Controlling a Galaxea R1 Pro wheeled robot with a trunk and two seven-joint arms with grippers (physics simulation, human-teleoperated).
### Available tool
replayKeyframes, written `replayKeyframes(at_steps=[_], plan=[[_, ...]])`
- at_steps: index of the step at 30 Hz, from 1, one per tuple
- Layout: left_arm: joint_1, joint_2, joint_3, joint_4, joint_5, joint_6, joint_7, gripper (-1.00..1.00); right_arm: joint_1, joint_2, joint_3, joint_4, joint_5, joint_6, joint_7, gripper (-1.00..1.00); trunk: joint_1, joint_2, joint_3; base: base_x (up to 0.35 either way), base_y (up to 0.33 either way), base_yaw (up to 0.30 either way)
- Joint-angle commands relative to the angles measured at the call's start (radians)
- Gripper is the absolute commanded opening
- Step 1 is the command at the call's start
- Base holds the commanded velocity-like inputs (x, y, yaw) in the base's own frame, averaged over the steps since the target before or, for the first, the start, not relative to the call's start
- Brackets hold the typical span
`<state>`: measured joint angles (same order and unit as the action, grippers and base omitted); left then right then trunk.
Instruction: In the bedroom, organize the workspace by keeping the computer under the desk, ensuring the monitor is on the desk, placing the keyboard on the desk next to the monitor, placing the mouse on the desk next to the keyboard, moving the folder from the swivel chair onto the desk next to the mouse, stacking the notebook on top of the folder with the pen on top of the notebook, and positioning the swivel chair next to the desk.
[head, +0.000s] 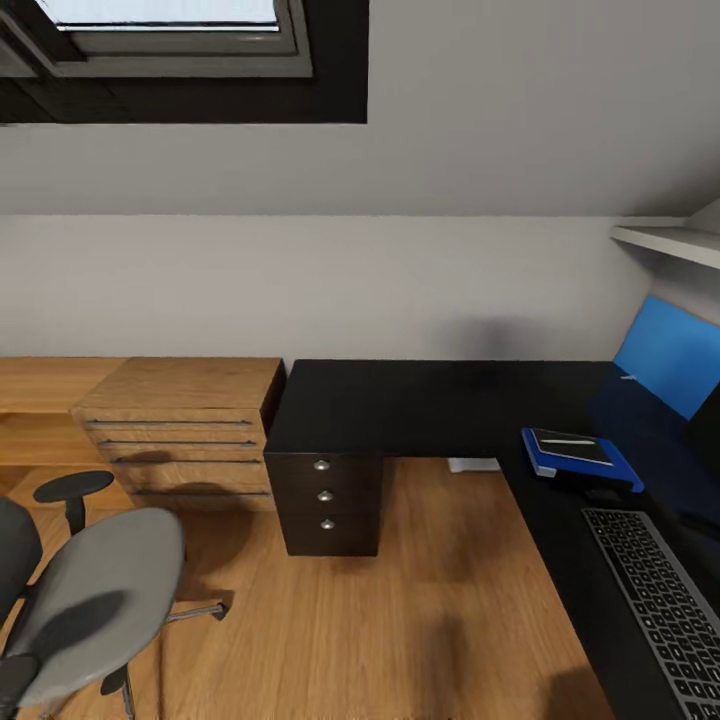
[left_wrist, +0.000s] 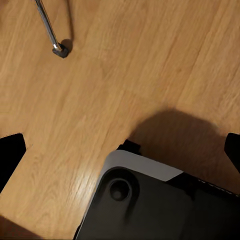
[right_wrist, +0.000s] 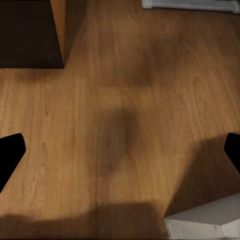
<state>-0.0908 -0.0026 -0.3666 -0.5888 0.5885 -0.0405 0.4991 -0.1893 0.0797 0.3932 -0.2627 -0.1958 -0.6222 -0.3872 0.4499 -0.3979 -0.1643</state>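
- The left gripper (left_wrist: 120, 145) hangs over bare wooden plank floor (left_wrist: 125, 60), its two dark fingertips (left_wrist: 11, 152) spread wide at opposite edges of the left wrist view, holding nothing.
- The right gripper (right_wrist: 120, 150) is likewise spread wide above the floor, dark fingertips (right_wrist: 10, 155) far apart and gripping nothing.
- An L-shaped black desk (head: 420, 405) runs from 12 o'clock round to 3 o'clock in the head view, with a three-drawer black pedestal (head: 325, 500) beneath its near corner.
- A flat blue folder (head: 585, 462) lies on the desk at 3 o'clock; a dark notebook (head: 570, 447) sits on top, a thin pen (head: 572, 439) resting across it.
- A grey-keyed keyboard (head: 660, 600) stretches toward 4 o'clock, just beside the folder.
- A blue-lit monitor screen (head: 670, 355) stands tilted at 2 o'clock.
- A grey padded swivel chair (head: 95, 590) with black armrests stands at 8 o'clock, well apart from the desk.
- A light wooden drawer chest (head: 180, 430) adjoins the desk at 10 o'clock.
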Motion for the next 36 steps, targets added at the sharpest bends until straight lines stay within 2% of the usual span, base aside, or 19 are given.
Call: replayKeyframes(at_steps=[1, 16, 23, 25, 31, 36], plan=[[-0.001, 0.001, -0.008, 0.000, 0.011, -0.004, 0.007, 1.00, -0.001, 0.000, 0.009, 0.000, -0.008, -0.004, -0.005, 1.00, 0.000, -0.002, -0.001, -0.246, 0.231, 0.194], [-0.001, -0.001, -0.009, 0.026, 0.005, -0.005, 0.007, 1.00, -0.001, 0.000, 0.011, 0.014, -0.005, -0.004, -0.005, 1.00, 0.000, -0.002, 0.013, -0.057, 0.052, 0.212], [-0.001, -0.004, -0.010, 0.032, 0.006, -0.005, 0.007, 1.00, -0.001, -0.001, 0.011, 0.015, 0.075, -0.004, -0.005, 1.00, 0.000, -0.002, 0.010, 0.000, 0.000, 0.240], [-0.001, -0.016, -0.010, 0.045, 0.005, -0.006, 0.006, 1.00, -0.001, -0.001, 0.010, 0.015, 0.098, -0.004, -0.005, 1.00, 0.000, -0.002, 0.009, 0.000, 0.000, 0.086], [-0.001, -0.033, -0.011, 0.070, 0.004, -0.007, 0.004, 1.00, -0.001, 0.000, 0.010, 0.015, 0.115, -0.004, -0.005, 1.00, 0.000, -0.002, 0.009, 0.000, 0.000, 0.107], [-0.001, -0.033, -0.011, 0.072, 0.004, -0.015, 0.004, 1.00, -0.001, 0.000, 0.010, 0.016, 0.117, -0.004, -0.005, 1.00, 0.000, -0.002, 0.009, 0.000, -0.003, 0.267]])
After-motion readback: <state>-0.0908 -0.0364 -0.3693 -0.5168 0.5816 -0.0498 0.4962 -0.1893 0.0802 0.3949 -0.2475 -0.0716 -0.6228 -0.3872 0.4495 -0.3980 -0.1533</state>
